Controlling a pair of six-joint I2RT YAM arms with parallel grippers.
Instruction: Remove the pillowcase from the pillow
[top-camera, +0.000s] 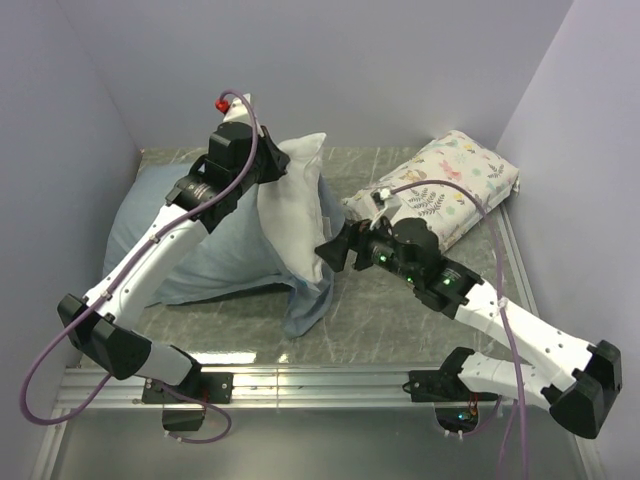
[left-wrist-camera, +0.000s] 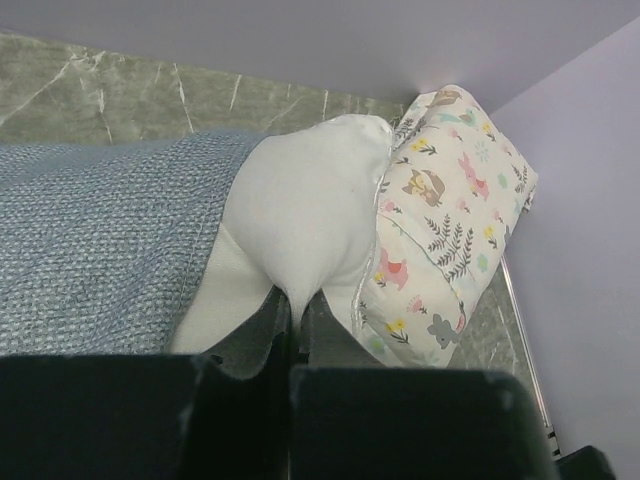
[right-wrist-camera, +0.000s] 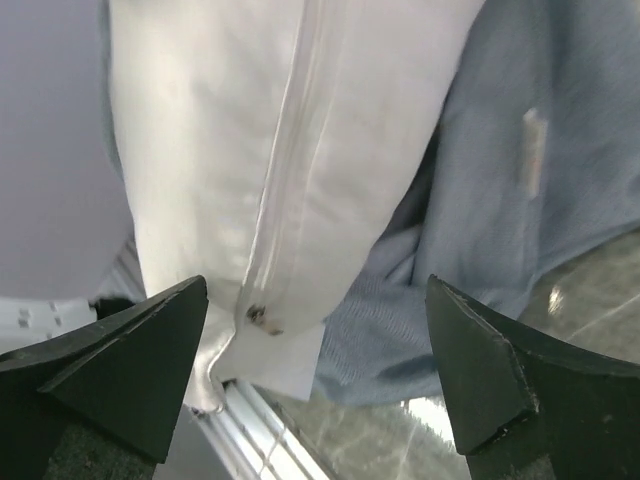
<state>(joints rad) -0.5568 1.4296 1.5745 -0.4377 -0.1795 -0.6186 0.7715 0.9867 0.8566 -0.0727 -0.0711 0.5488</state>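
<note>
A: Your left gripper (left-wrist-camera: 297, 318) is clamped on a fold of the pillow (left-wrist-camera: 310, 200). The jaws are nearly together with white fabric squeezed between them. From above, that corner is held high and the pillow stands on end.

B: And the pillowcase (top-camera: 210, 250)?

A: It's bunched around the pillow's lower part. The white upper end stands bare. The grey-blue cloth drapes away to the left across the table (top-camera: 400, 310) and hangs in a fold on the near side, with its bottom edge on the surface. In your left wrist view the blue weave lies just left of the fingers, touching the pillow.

B: Right side?

A: Your right gripper (right-wrist-camera: 315, 370) is spread wide and holds nothing. It faces the pillow's lower end. Between the fingers (right-wrist-camera: 130, 360) you see the zipper (right-wrist-camera: 290, 170) running down the white cover to its pull (right-wrist-camera: 258, 315), with the pillowcase's rumpled edge just right of it. The tips are near the cloth, but I can't tell whether they touch it.

B: Room to move?

A: The floral pillow (top-camera: 450, 185) lies far right against the side wall, just behind your right arm. The blue cloth reaches close to the left wall. Open tabletop shows between the hanging fold and the rail (top-camera: 320, 380) at the near edge.
</note>
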